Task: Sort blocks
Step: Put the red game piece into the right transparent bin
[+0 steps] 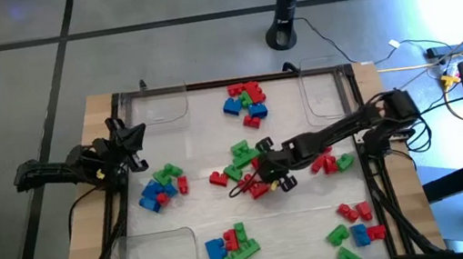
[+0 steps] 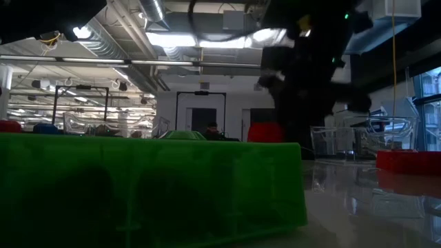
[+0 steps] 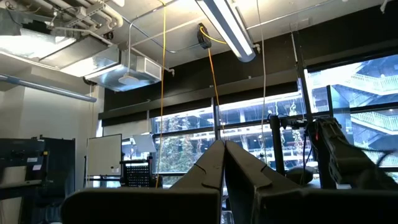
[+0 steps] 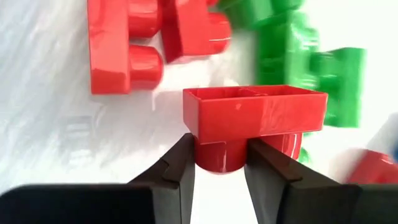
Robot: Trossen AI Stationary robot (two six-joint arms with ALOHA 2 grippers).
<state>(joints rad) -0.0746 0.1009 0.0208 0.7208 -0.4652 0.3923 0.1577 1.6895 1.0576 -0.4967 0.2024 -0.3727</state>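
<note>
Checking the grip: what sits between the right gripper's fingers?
A red block, pinched by its stud in the right gripper, as the right wrist view shows.

2 arms (image 1: 72,167), 4 clear trays (image 1: 155,111), dozens of blocks (image 1: 245,100).

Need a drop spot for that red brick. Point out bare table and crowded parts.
Bare: between the left-side cluster and the top cluster; also between the bottom-centre cluster and the bottom-right cluster. Crowded: mid-table around the right gripper, its fingers clamping a red brick.
</note>
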